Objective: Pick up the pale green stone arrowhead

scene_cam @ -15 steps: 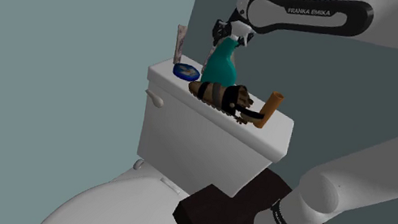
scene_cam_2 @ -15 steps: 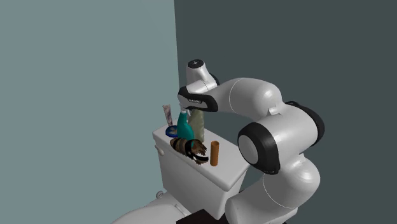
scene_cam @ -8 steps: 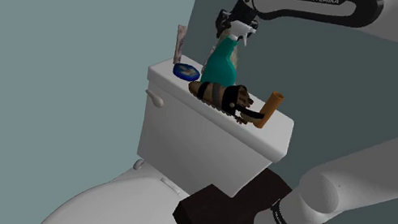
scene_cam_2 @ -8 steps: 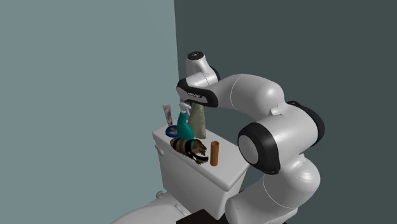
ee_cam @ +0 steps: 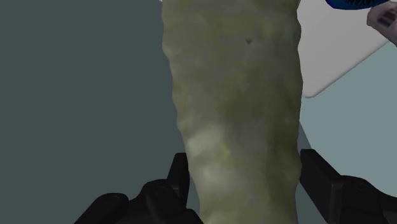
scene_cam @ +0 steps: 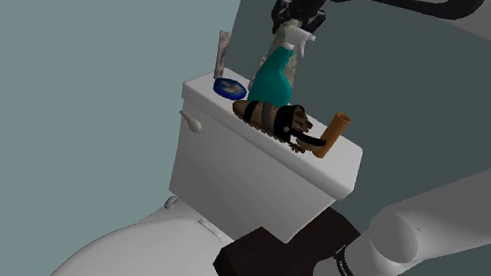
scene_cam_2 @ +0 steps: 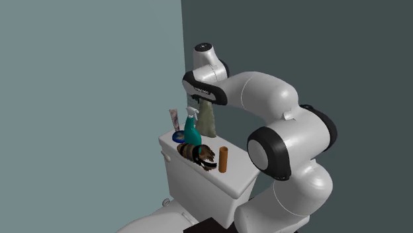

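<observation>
Above the toilet tank (scene_cam_2: pixel 233 180), the hand (ee_cam: pixel 245 170) clasps the pale green arrowhead (ee_cam: pixel 235 95), seemingly clear of it.

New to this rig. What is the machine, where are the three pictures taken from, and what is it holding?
It is a white robot arm on a dark box beside a toilet. Two pictures look on from outside; the third looks along its black hand, whose fingers clasp a pale green arrowhead. On the tank sit a teal spray bottle, a tube, a blue tin, a brown sandal and a brown cylinder.
</observation>
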Robot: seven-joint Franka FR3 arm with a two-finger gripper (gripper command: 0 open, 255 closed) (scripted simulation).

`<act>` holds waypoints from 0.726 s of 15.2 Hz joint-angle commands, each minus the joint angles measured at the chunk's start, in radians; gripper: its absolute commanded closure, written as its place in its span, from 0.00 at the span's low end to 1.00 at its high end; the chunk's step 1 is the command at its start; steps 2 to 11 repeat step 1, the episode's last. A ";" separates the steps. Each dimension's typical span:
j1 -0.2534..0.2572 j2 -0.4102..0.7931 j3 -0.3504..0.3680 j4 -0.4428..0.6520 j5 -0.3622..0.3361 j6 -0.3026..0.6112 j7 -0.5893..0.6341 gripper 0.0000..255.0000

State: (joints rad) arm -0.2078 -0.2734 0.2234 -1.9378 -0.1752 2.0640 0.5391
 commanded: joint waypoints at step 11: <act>0.000 0.002 0.000 0.012 0.000 -0.009 -0.001 1.00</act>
